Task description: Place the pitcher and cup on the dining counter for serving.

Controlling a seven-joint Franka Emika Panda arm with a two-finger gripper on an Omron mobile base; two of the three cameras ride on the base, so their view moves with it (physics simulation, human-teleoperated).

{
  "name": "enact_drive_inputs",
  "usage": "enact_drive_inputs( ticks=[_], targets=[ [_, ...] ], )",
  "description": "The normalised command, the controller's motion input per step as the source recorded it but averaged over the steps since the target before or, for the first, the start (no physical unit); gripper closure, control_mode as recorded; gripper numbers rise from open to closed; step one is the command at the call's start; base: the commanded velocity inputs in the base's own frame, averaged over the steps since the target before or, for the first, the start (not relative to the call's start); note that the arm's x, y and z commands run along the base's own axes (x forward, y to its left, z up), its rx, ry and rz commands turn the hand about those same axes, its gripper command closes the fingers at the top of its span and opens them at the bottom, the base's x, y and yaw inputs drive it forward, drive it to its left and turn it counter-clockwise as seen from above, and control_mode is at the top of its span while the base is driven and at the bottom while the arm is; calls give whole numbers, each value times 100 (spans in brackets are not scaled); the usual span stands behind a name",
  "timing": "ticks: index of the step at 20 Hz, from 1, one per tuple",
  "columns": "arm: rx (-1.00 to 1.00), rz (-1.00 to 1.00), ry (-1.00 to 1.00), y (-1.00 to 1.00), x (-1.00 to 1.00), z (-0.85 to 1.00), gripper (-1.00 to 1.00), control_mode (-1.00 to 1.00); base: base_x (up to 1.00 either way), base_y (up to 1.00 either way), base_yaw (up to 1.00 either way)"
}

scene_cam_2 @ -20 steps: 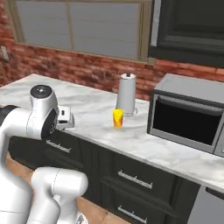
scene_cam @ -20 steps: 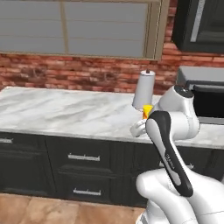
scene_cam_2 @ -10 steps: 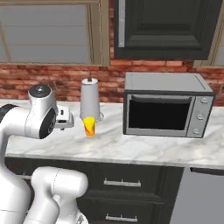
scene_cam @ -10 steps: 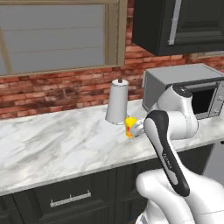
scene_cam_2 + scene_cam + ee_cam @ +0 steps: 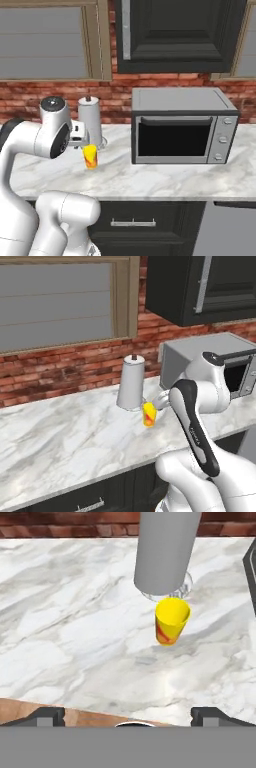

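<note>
1. On the marble counter [image 5: 60, 441] along the brick wall [image 5: 50, 373], the cup [image 5: 149, 414] stands upright, bright yellow with a red-orange marking low on its side.
2. Just behind the cup stands a tall grey cylinder [image 5: 131, 382] on a clear round base, with a small knob on top. From the hand view the two look nearly touching, the cup's rim at the edge of that base; whether they actually meet cannot be told.
3. To the right of the cup, in the right base view, sits a grey microwave [image 5: 179, 126], door shut, controls down its right side. A clear gap of counter separates it from the cup.
4. Above the microwave hangs a dark wall cabinet [image 5: 177, 35]. A framed window [image 5: 60, 303] sits over the counter to the left of it.
5. Below the counter top, dark cabinets with a silver drawer handle [image 5: 131, 222].
6. The gripper [image 5: 127, 716] is held off the counter's front edge, pointing at the cup. Its two dark fingertips [image 5: 47, 716] are spread wide with nothing between them. The cup is well apart from them, farther back on the counter.
7. In the base views the arm's white wrist sits close beside the cup, at about cup height.
8. The cup's inside looks plain yellow.
</note>
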Motion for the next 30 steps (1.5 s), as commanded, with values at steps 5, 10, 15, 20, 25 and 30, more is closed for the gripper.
enact_drive_inputs(
  ticks=[5,10,15,20,25,30],
  targets=[
    [0,0,0,0,23,0,-100,-100,38,0,-3],
    [-4,-5,17,1,78,-18,-100,-100,0,0,0],
    [-7,-5,28,3,66,-49,-100,-100,0,0,0],
    [-7,0,16,20,41,-49,-100,-100,0,0,0],
    [-14,0,11,40,50,-57,-100,-100,0,0,0],
    [-9,0,4,3,46,-56,-100,-100,0,0,0]
  ],
)
